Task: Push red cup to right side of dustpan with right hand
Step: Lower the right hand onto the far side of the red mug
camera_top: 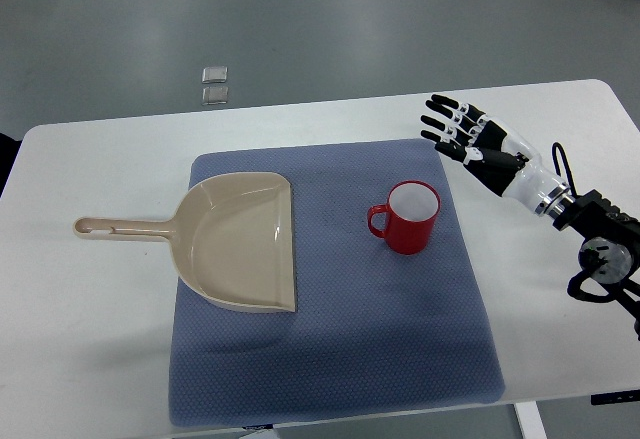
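**Operator:** On the counter (90, 359) I have a blue mat (340, 359), and the red cup (410, 221) stands upright on it, handle pointing toward the dustpan (245, 244). The cup sits to the right of the dustpan's open mouth, apart from it, with bare mat between them. The dustpan lies flat, its handle stretching left off the mat onto the white surface.

**Observer:** Where's your right robot hand?

**Operator:** The right robot hand (468, 137) hovers above and to the right of the cup, near the mat's far right corner. Its fingers are spread and extended, holding nothing, and it is not touching the cup. The left arm isn't in my view at all.

**Observer:** So which step are you on?

**Operator:** I judge this as the approach, before any contact. The cup already lies on the dustpan's right, so the push looks like a matter of closing that gap rather than changing sides.

**Observer:** What does the next move need?

**Operator:** I'd bring the hand down beside the cup's right wall, low enough to meet the body rather than the rim, then press leftward. A high contact could tip it, and the mat's texture may drag at the base, so I'd go steadily.
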`<state>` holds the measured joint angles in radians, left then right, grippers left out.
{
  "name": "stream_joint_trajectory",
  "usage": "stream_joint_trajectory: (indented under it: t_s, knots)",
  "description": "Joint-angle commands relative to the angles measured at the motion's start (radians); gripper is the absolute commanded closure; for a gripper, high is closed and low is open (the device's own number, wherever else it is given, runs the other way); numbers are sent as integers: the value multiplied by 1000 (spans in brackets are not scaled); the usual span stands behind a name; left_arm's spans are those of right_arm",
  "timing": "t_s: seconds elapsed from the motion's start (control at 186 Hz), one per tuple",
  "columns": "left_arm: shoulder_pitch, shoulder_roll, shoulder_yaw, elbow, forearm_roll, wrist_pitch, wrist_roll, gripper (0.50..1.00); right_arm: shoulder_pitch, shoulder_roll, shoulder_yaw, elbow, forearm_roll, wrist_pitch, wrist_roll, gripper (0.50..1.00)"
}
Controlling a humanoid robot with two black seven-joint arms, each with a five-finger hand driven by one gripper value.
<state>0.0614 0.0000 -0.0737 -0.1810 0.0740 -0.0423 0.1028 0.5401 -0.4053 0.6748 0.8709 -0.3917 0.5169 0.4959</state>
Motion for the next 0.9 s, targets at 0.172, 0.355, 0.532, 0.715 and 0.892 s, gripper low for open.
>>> stream_joint_trajectory:
  t_s: [0.172,0.355,0.532,0.715,0.892]
  knots:
    - [0,0,0,0,1,-2,0,500,-84,-44,3,77,-131,-1,56,564]
    - [0,0,0,0,1,-2,0,500,-114,-44,3,88,-202,-14,69,564]
    - [0,0,2,0,1,-2,0,500,-124,-20,2,89,-268,-87,101,564]
    - [0,0,0,2,0,-2,0,500,-138,6,0,88,-280,-116,115,564]
    - [0,0,0,2,1,-2,0,500,-149,29,0,79,-297,-144,115,564]
